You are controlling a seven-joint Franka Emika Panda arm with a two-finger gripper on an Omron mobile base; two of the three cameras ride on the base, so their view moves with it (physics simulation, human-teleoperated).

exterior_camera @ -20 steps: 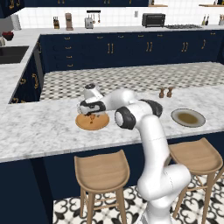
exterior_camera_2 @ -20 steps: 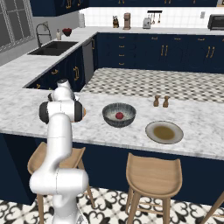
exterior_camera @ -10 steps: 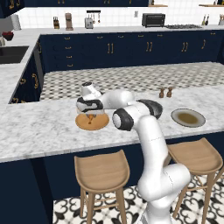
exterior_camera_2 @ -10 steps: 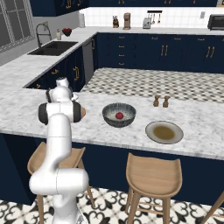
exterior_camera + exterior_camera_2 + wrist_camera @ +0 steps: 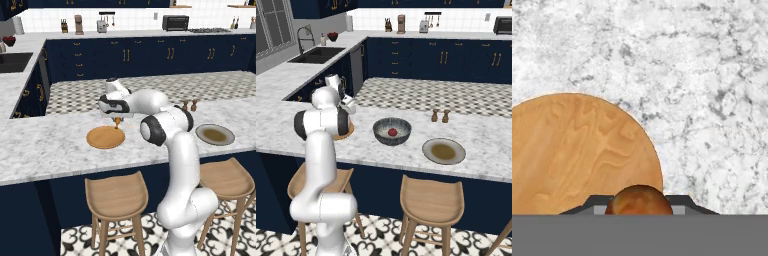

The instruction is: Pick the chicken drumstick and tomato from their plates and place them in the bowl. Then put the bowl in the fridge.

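My gripper [image 5: 118, 119] is shut on the chicken drumstick [image 5: 118, 122], holding it a little above the right edge of the plain wooden plate [image 5: 104, 138]. In the hand view the golden-brown drumstick [image 5: 639, 201] sits between the dark fingertips [image 5: 684, 202], with the bare wooden plate [image 5: 577, 150] below it. The tomato [image 5: 392, 132] lies inside the dark speckled bowl [image 5: 381, 134], to the right of the arm. The grey-rimmed plate [image 5: 443, 151] with a brown centre rests further right on the marble counter. The fridge is out of view.
Two small shakers [image 5: 438, 115] stand behind the grey-rimmed plate. Wooden stools [image 5: 116, 195] are tucked under the counter's near edge. A sink [image 5: 318, 54] is set into the far left counter. Navy cabinets line the back wall.
The jaws went from open to shut on the drumstick. The hand has since risen slightly and shifted right, lifting the drumstick off the wooden plate.
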